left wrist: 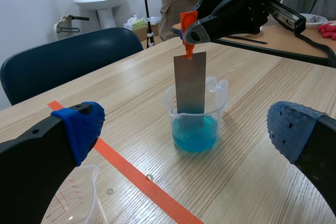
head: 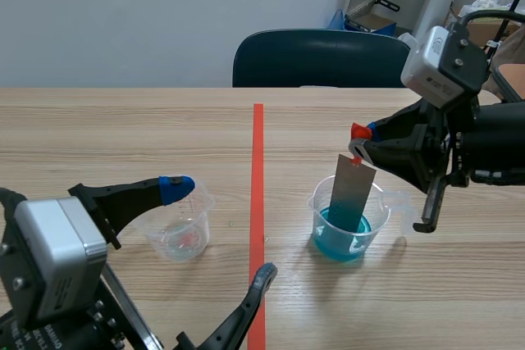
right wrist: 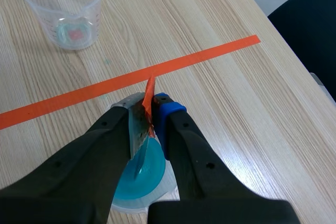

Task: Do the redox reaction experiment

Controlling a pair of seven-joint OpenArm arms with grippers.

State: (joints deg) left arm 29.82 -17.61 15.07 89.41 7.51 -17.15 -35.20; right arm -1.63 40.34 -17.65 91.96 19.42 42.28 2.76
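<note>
Our right gripper (head: pixel 358 143) clenches the metal strip (head: pixel 353 194) by its orange tab (head: pixel 358 130) — its lower end sits in a cup (head: pixel 380 202) of blue liquid (head: pixel 340 241). Our left gripper (head: pixel 220 231) gapes beside a clear cup (head: pixel 176 239).

gap between clear cup (head: pixel 179 235) and beaker (head: pixel 371 239) with upright metal strip (head: pixel 353 194)
</note>
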